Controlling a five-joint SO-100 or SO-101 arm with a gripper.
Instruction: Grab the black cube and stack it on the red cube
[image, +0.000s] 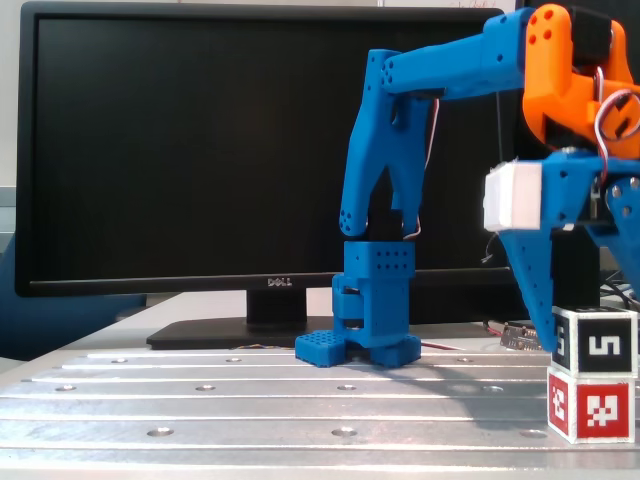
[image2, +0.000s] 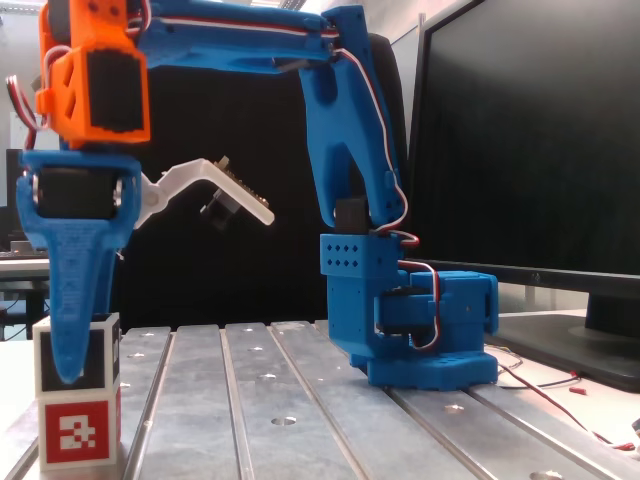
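The black cube (image: 597, 343), with a "5"-like marker, sits squarely on top of the red cube (image: 592, 405) at the right edge of a fixed view. In another fixed view the black cube (image2: 105, 350) and the red cube (image2: 78, 432) are at the far left. My gripper (image: 598, 340) straddles the black cube. Its long blue finger (image: 535, 290) reaches down to the cube's left edge. The other jaw slants outward past the cube's right side and leaves the frame. In the other fixed view the finger (image2: 70, 310) covers part of the black cube.
The arm's blue base (image: 372, 310) stands mid-table on the slotted metal plate (image: 250, 400). A black Dell monitor (image: 200, 150) fills the back. Loose wires (image2: 560, 385) lie by the monitor foot.
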